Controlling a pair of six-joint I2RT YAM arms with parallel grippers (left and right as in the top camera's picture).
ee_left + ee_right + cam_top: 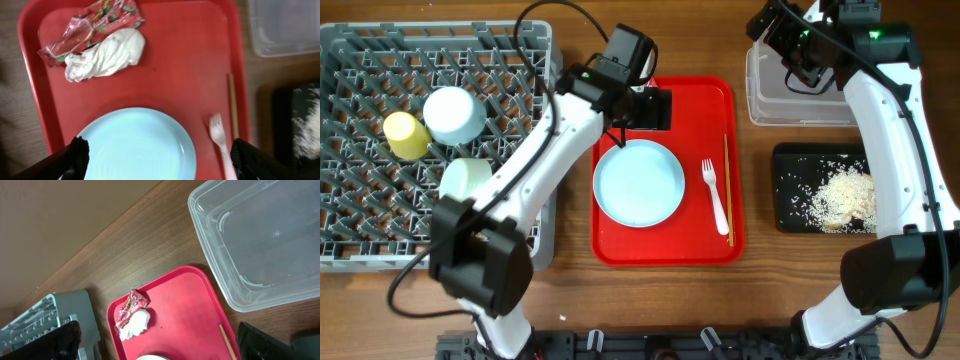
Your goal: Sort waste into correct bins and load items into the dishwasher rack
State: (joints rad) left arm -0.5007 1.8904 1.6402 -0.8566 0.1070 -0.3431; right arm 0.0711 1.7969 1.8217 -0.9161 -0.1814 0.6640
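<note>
My left gripper (pixel 647 110) (pixel 160 162) hangs open over the far end of the red tray (pixel 710 110), holding nothing. In the left wrist view a crinkled red wrapper (pixel 92 25) and a crumpled white napkin (pixel 107 55) lie together ahead of it, past the pale-blue plate (pixel 137 145) (pixel 639 182). The white fork (pixel 716 195) (pixel 220 140) lies right of the plate. My right gripper (pixel 790 45) (pixel 160 345) is open and empty above the clear tub (pixel 800 100) (pixel 260 240). Rice scraps (pixel 840 195) lie in the black tray (pixel 790 160). The grey rack (pixel 360 60) holds a yellow cup (pixel 408 135) and two pale-blue bowls (pixel 455 115) (pixel 467 178).
A thin wooden stick (pixel 728 190) (pixel 232 105) lies along the red tray's right side beside the fork. The rack stands left of the red tray, the tub and black tray to its right. Overhead, my left arm covers the wrapper and napkin.
</note>
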